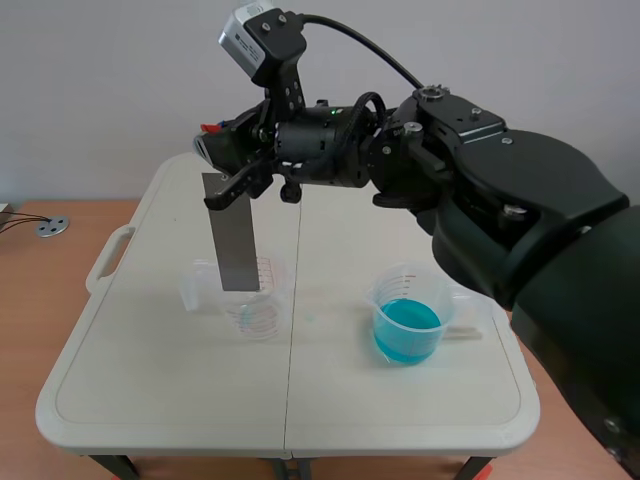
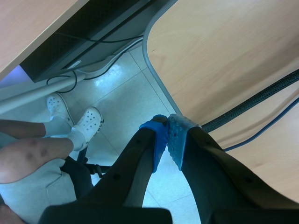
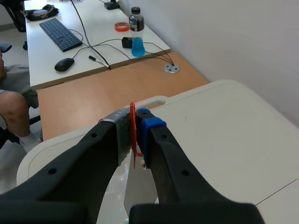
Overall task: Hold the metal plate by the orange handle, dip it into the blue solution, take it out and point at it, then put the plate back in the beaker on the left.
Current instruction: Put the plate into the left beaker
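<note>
My right arm comes in from the right and reaches across to the table's left half. Its gripper is shut on the orange handle of the grey metal plate. The plate hangs upright, and its lower edge dips just inside the rim of the clear empty beaker on the left. The beaker of blue solution stands apart on the right half. My left gripper is shut on nothing, pads touching, hanging off the table above the floor. It does not appear in the scene view.
A person's legs and white shoes are on the floor under my left gripper. Beyond the white table's edge handle lies a wooden desk with a keyboard, a mouse, cables and a bottle.
</note>
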Robot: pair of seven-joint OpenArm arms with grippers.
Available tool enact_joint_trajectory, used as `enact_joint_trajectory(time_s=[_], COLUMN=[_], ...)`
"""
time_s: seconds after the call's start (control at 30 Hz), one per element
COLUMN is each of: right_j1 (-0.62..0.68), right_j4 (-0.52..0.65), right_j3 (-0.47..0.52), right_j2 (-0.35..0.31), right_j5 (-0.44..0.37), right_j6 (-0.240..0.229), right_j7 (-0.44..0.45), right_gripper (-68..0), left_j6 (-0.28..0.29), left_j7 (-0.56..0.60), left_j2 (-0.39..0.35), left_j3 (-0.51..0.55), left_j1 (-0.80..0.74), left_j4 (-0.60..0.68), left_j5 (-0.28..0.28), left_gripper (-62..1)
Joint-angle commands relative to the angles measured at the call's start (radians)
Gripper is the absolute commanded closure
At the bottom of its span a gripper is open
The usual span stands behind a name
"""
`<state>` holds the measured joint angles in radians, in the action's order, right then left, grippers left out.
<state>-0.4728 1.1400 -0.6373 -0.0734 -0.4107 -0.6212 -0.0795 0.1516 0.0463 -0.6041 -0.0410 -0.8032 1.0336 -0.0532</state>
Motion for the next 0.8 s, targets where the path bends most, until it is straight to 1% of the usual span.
enact_joint_trajectory(time_s=[0.0, 0.2, 0.37, 0.77], right_j1=[-0.028, -0.027, -0.025, -0.026], right_j4=[-0.005, -0.084, -0.126, -0.134], right_j3=[0.000, -0.038, -0.059, -0.059], right_j2=[0.019, 0.038, 0.047, 0.049], right_j5=[-0.012, -0.016, -0.019, -0.015], right_j6=[0.000, 0.000, 0.000, 0.000], right_j7=[0.019, 0.027, 0.036, 0.037], right_gripper=[-1.3, -1.3, -1.3, -1.3], left_j6=[0.001, 0.002, 0.002, 0.002], left_j7=[0.006, 0.006, 0.006, 0.006], left_j2=[-0.006, -0.006, -0.006, -0.006], left_j3=[0.000, 0.000, 0.000, 0.000], left_j1=[-0.008, -0.008, -0.008, -0.008], left_j4=[0.005, 0.005, 0.005, 0.005], left_j5=[-0.005, -0.005, -0.005, -0.005], left_gripper=[-1.6, -1.6, -1.6, -1.6])
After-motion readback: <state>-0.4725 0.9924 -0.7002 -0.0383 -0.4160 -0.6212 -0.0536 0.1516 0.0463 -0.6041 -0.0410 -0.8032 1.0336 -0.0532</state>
